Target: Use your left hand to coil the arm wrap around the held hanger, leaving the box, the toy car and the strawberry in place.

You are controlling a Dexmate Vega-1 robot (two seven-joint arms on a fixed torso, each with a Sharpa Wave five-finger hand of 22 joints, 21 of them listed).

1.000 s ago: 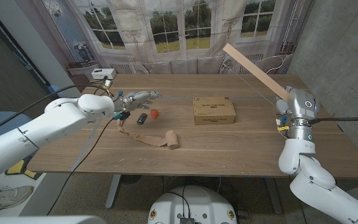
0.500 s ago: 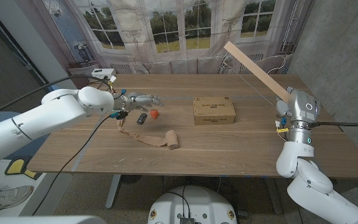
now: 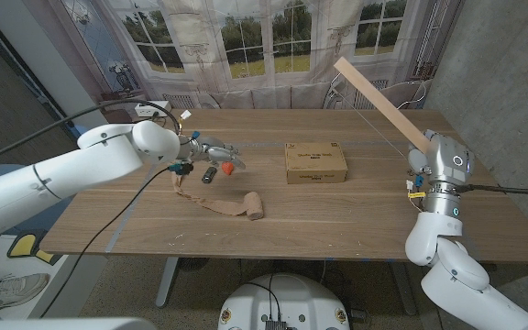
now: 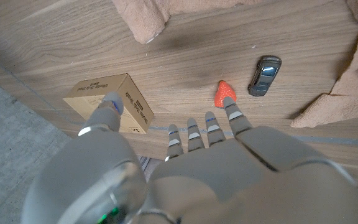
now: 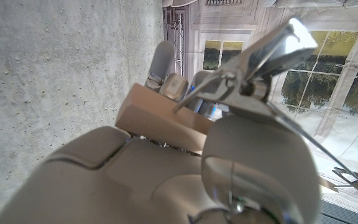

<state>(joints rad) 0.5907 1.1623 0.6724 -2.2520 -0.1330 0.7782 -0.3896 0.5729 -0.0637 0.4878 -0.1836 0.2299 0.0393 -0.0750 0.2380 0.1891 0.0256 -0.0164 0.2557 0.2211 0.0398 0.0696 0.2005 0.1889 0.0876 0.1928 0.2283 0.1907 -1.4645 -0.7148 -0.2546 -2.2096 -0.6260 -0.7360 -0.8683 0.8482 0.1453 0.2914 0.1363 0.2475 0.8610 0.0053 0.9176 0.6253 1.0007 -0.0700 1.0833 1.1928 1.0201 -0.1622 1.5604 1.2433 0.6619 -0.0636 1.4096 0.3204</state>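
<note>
The wooden table (image 3: 337,215) runs out under me toward curtained windows (image 3: 246,37). The arm wrap (image 3: 232,205) lies loose nearest me; beyond it sit the toy car (image 3: 208,174), strawberry (image 3: 229,168) and box (image 3: 315,162). My left hand (image 3: 211,149) hovers above the car and strawberry, fingers spread, holding nothing. My right hand (image 3: 426,151) grips the hanger (image 3: 379,101), raised aslant.

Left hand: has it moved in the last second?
Yes. In the head view the left hand has crept toward the box; its fingertips now reach over the strawberry, which lay clear of them before.
</note>
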